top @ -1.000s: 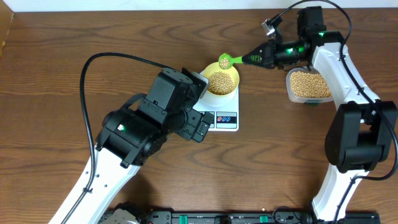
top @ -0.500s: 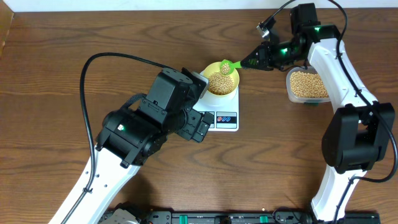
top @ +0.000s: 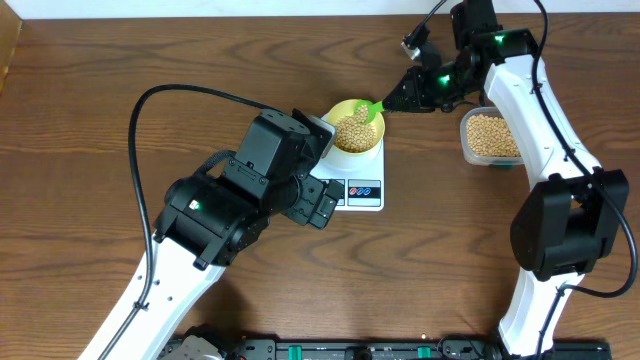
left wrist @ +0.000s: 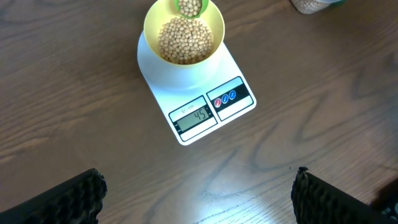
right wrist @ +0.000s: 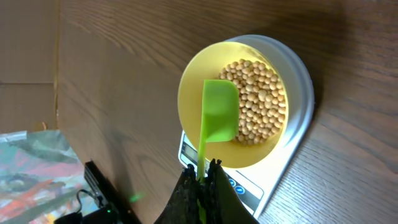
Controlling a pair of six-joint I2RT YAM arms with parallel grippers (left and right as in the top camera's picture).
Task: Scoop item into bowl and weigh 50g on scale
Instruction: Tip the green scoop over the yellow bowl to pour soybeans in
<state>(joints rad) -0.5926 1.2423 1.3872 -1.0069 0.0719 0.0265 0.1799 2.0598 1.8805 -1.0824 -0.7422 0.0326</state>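
Beans [left wrist: 183, 38] heaped in bowl [left wrist: 149, 28] on scale [left wrist: 205, 93], display seemingly just short of target — right hand [top: 398, 99] clenched on green scoop [right wrist: 219, 118] tipped over bowl; left hand [left wrist: 199, 202] released, hovering above.

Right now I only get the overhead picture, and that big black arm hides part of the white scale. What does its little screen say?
Observer: In the left wrist view, the display on the scale seems to read 45.
Operator: Is that arm's claw holding something?
Observer: No. The left gripper is open, its fingers far apart over bare table.
Operator: And the green spoon?
Observer: The right wrist view shows the right gripper shut on the handle of the spoon, whose scoop hangs over the bowl.
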